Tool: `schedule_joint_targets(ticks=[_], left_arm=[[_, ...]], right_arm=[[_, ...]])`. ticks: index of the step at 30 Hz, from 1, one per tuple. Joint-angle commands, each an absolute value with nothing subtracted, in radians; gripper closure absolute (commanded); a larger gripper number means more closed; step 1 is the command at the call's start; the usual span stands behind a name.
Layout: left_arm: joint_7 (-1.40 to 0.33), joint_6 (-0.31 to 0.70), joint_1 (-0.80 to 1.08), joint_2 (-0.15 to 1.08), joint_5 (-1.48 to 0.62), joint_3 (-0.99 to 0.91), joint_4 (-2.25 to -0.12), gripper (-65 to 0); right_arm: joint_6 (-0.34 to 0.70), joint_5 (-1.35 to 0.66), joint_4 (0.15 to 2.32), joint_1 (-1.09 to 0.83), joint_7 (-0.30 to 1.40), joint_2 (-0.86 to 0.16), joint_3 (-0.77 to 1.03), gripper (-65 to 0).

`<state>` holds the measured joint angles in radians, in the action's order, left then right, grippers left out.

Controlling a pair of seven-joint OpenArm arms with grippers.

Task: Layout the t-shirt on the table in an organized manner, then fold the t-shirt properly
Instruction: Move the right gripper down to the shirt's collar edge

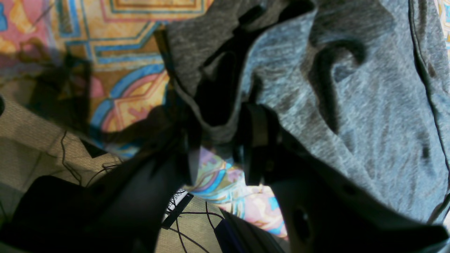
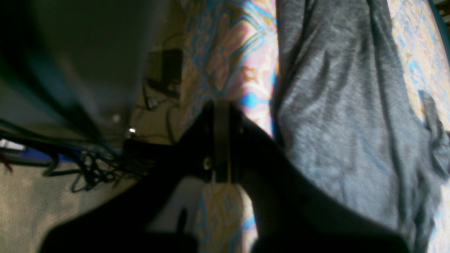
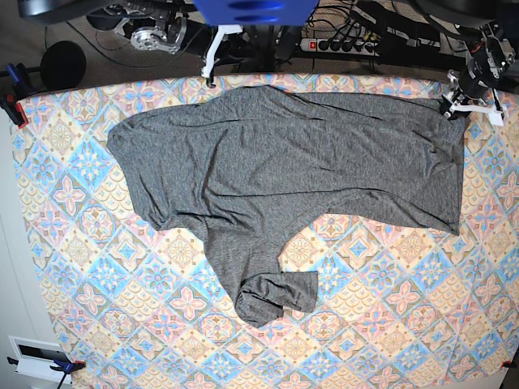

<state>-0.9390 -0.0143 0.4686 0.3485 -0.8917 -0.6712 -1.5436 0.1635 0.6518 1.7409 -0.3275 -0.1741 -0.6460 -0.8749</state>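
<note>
A small white tag with dark letters (image 1: 178, 200) shows low in the left wrist view, but the letters are too blurry to read. No other writing can be seen.

The base view alone shows the whole t-shirt (image 3: 284, 178). It lies spread across the far half of the table (image 3: 405, 324), with one long sleeve running toward the near side and its end folded over. It is wrinkled, not flat.

The left gripper (image 3: 454, 104) is at the far right corner of the shirt in the base view. The left wrist view shows it up close: its two dark fingers (image 1: 256, 140) pinch a bunched edge of the grey cloth between them.

The right gripper (image 3: 212, 66) is at the far edge of the table, just past the shirt. In the right wrist view its fingers (image 2: 221, 140) are pressed together with nothing between them, and the shirt lies just beside them.

Both wrist views are blurry and dark. The arms are mostly cut off at the top of the base view. Cables on the floor show in all three views.
</note>
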Motion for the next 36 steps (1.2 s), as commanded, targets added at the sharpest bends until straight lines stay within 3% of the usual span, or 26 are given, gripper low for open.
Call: schedule_joint_targets(ticks=[1,19,36], left_arm=[[-0.969,-0.021,0.473,0.351,-0.888,-0.667,-1.544,-18.4],[-0.969,-0.021,0.466,0.289,-0.805,-0.67,-1.544,-18.4],[-0.969,-0.021,0.466,0.294,-0.805,-0.671,-1.544,-18.4]], right_arm=[[0.157,0.645,1.758,-0.311,-0.194,-0.653,-0.871,0.0],[0.17,0.645,1.747,-0.252,-0.196,-0.561,-0.849,0.0],[0.17,0.645,1.661,-0.251,-0.196,-0.558,-0.845,0.0]])
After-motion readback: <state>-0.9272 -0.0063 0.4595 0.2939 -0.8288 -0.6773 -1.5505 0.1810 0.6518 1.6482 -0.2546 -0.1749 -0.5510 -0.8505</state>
